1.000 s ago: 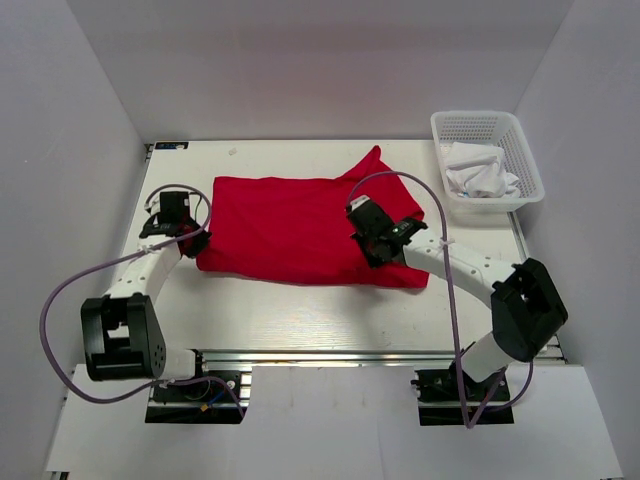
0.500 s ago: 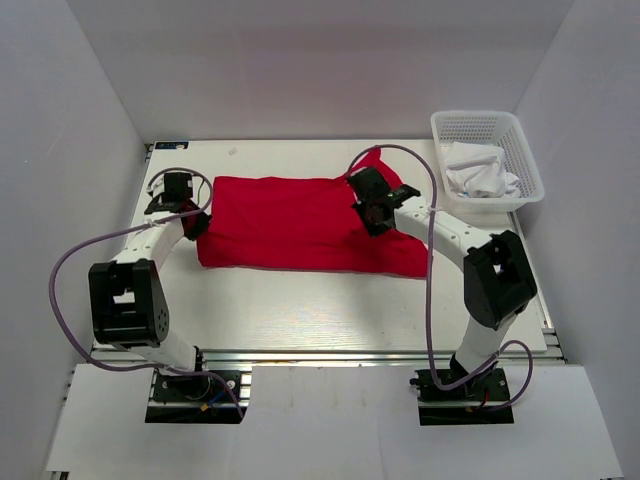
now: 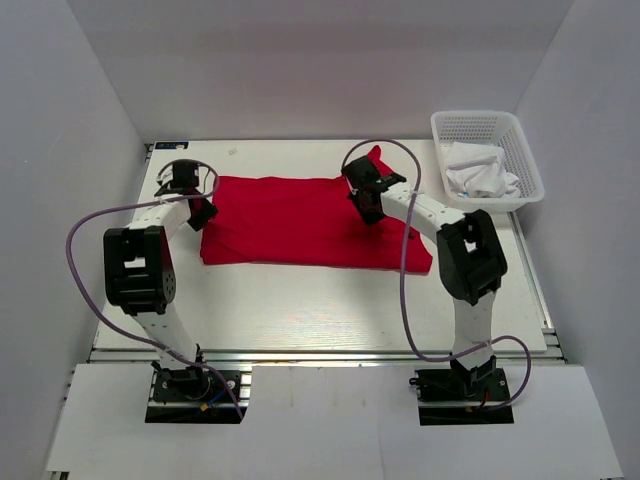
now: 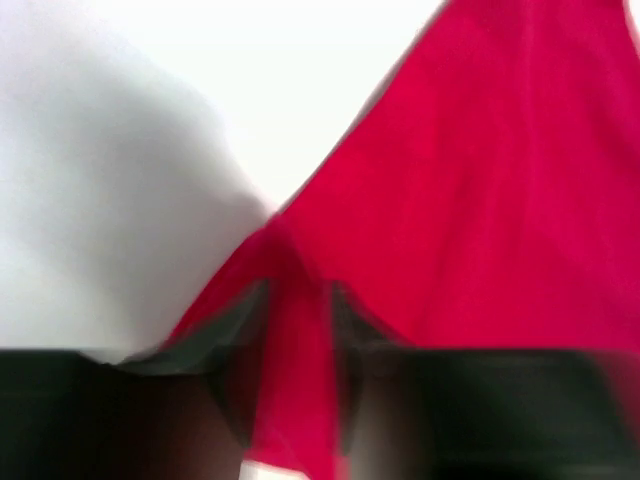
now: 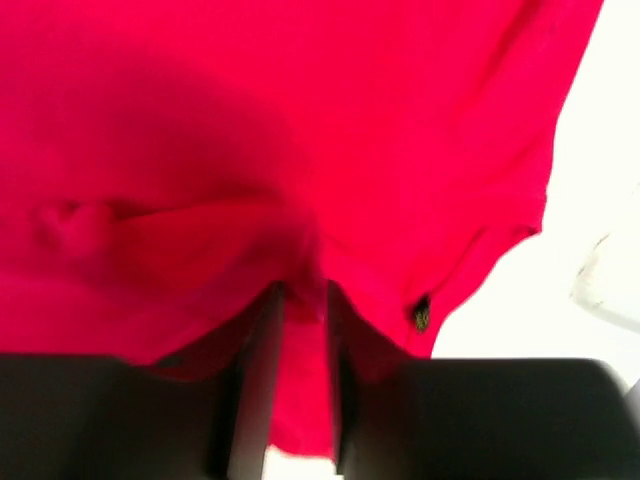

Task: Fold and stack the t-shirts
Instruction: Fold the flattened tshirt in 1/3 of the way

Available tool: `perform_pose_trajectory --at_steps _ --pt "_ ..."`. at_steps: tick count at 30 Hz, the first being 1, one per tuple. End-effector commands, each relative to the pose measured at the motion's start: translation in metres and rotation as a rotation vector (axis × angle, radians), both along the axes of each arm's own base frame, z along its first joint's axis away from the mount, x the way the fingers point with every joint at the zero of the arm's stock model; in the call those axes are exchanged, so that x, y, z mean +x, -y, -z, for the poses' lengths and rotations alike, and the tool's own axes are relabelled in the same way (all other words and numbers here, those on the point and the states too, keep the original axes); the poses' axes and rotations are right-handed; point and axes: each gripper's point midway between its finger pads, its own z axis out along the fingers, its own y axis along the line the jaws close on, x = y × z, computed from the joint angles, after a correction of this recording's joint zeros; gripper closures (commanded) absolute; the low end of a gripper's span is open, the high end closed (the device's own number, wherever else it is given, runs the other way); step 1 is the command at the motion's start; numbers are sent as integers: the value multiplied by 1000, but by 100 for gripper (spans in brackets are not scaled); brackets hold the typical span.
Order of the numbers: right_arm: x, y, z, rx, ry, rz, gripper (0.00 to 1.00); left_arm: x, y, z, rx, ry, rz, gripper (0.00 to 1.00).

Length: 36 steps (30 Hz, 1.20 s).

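A bright red t-shirt (image 3: 300, 220) lies folded into a wide band across the table (image 3: 300, 300). My left gripper (image 3: 203, 212) is at the shirt's left end. In the left wrist view its jaws (image 4: 300, 330) stand narrow with the red fabric (image 4: 480, 180) loose beneath them. My right gripper (image 3: 368, 205) rests on the shirt's right part, near a sleeve that points to the far edge. Seen from the right wrist, the gripper (image 5: 303, 310) has bunched red cloth (image 5: 250, 120) between its fingers. Both wrist views are blurred.
A white plastic basket (image 3: 520, 150) stands at the far right corner with a crumpled white cloth (image 3: 475, 172) in it. White walls close the table at the back and both sides. Both arms are stretched far over the table.
Both grippers have moved toward the far edge, drawing the shirt's near edge with them. The red band now lies farther back and looks flatter. Both arms have stretched out.
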Motion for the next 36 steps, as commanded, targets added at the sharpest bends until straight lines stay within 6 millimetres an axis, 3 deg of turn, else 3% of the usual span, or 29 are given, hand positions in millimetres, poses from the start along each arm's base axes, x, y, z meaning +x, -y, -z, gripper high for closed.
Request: perform_pose_trajectory --at_steps 1,2,4,6,8,11,12,13,14,15,17,19,20,22,28,32,36 --pt "37 -1 -9 -10 91 31 69 27 -6 -23 24 71 6 53" --pt "51 1 -1 -13 107 67 63 28 -6 -18 22 50 7 22" --pt "70 2 -10 2 156 106 35 41 -9 -31 37 70 10 2" --pt "86 4 -18 -12 201 149 31 44 -9 -35 36 53 10 0" --pt "87 5 -27 4 222 169 10 39 -9 -35 43 28 21 0" --pt "74 10 -45 36 251 172 10 38 -9 -56 50 61 28 0" --pt "62 15 -33 23 226 177 10 32 -9 -54 50 55 28 0" --pt "56 15 -33 52 222 191 10 31 -8 -58 50 68 43 0" --pt "45 15 -46 89 237 183 10 29 -1 -70 51 101 65 0" --pt "31 10 -32 125 183 152 10 27 2 -68 47 115 94 0" --pt "15 6 -44 197 190 122 10 21 23 -64 0 137 203 0" --pt "-5 -9 -35 304 140 62 10 25 35 -71 -36 204 267 0" --pt "-8 -11 -42 335 150 49 10 20 45 -65 -76 207 313 0" --pt "-20 -21 -31 418 119 19 10 20 58 -63 -107 228 366 0" --pt "-30 -15 1 410 31 119 10 4 80 -23 -186 133 436 0" --pt "-38 15 33 389 -31 314 10 -22 77 15 -192 22 413 0" --pt "-61 26 51 425 -124 384 10 -48 70 45 -178 -91 389 0"
